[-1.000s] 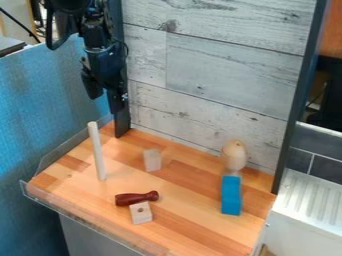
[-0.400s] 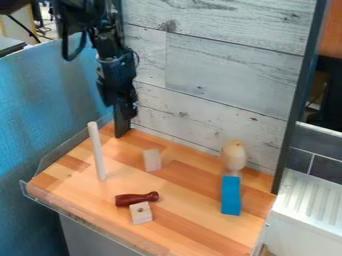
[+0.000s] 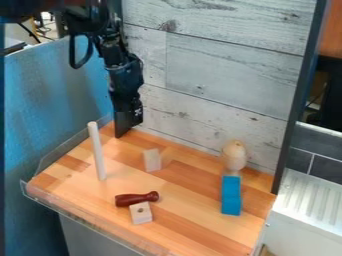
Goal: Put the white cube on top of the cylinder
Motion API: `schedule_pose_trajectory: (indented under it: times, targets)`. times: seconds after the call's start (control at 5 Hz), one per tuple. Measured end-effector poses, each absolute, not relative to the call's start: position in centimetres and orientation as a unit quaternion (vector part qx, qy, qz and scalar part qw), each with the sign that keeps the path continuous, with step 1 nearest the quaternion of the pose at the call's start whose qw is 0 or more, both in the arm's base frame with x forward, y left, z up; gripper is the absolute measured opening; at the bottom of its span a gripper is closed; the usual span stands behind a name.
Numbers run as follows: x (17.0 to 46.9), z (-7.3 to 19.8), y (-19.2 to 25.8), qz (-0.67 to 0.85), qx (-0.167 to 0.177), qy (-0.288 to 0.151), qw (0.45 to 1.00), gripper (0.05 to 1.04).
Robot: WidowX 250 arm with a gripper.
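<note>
The white cube (image 3: 152, 160) is most likely the pale block in the back half of the table (image 3: 187, 220), left of its middle. It lies below the claw (image 3: 131, 119) and a little toward the right edge, so the coming move turns on a short forward-and-down reach. The claw hangs over the back left corner, well apart from the block; I cannot tell whether it is spread or pressed together. The block is plain and light, slightly taller than wide, with its upright sides offering a fair grip.

To its left stands the cylinder (image 3: 97, 152) — a tall, thin pale rod, upright, whose small top leaves little room for error; a nudge could topple it. Nearer the front edge, a dark red handle (image 3: 137, 198) lies beside a second pale block (image 3: 141, 213) with a hole. Toward the right are a blue block (image 3: 231, 195) and, behind it, a rounded wooden piece (image 3: 234, 156).
</note>
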State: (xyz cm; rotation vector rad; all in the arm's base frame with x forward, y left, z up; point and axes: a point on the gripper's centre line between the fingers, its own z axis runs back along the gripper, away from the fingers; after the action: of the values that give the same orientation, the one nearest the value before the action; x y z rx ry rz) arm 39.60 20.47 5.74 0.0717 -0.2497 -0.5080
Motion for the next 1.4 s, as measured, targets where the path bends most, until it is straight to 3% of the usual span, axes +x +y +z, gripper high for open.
schedule_pose_trajectory:
  times: [0.8, 1.4]
  targets:
    - [40.9, -0.3, 16.2, -0.298, 0.041, -0.087, 0.95, 0.999]
    - [41.9, -2.4, 15.9, -0.299, 0.044, -0.058, 0.951, 0.999]
